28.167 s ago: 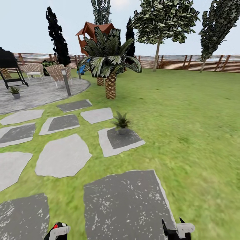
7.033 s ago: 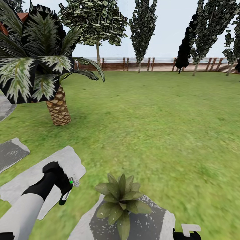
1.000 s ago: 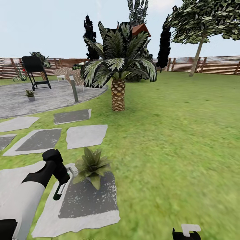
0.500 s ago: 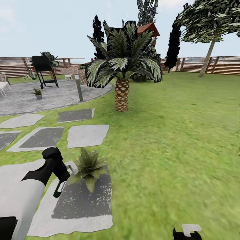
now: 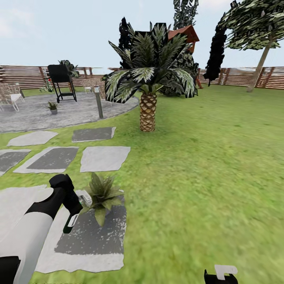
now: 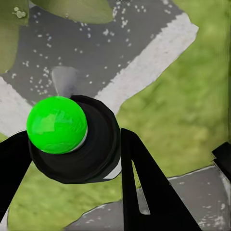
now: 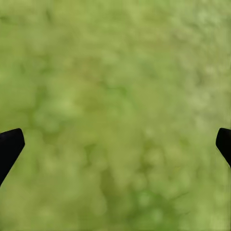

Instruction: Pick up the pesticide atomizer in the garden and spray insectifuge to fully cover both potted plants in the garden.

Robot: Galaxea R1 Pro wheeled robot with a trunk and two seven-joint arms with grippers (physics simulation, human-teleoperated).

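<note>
— Left gripper (image 5: 75, 211)?

— Clamped on the pesticide atomizer (image 6: 72, 139), a black finger on each side of the barrel in the left wrist view. Green cap facing that camera.

— And seen from the head?

— Low in the left of the frame, slanting down over the dark stepping stone (image 5: 92, 238), just beside the near potted plant (image 5: 101, 193) and touching none of its leaves.

— Right gripper (image 5: 221, 275)?

— Bottom right corner, idle. Fingertips spread to the two edges of the right wrist view, nothing between them but lawn (image 7: 115, 115). Best left out of it.

— So, how to spray this one well?

— Judging by the pose: lift the wrist a little and bring the nozzle over the rosette's centre rather than over bare stone. In the left wrist view, only leaf edges in the upper left corner, so probably aimed off to one side. Sweep slowly across, outer leaves included, for full cover.

— Risks?

— Brushing the leaves or nudging the little pot off the stone. Also loosening the grip while turning the wrist; better kept firm.

— Nozzle direction?

— Hard to tell from these views. Worth checking before spraying.

— The other plant?

— Far potted plant (image 5: 52, 107) on the grey patio (image 5: 31, 118), upper left, well apart from here, left of the palm (image 5: 148, 114). A drive across the stones needed, atomizer carried along.
</note>
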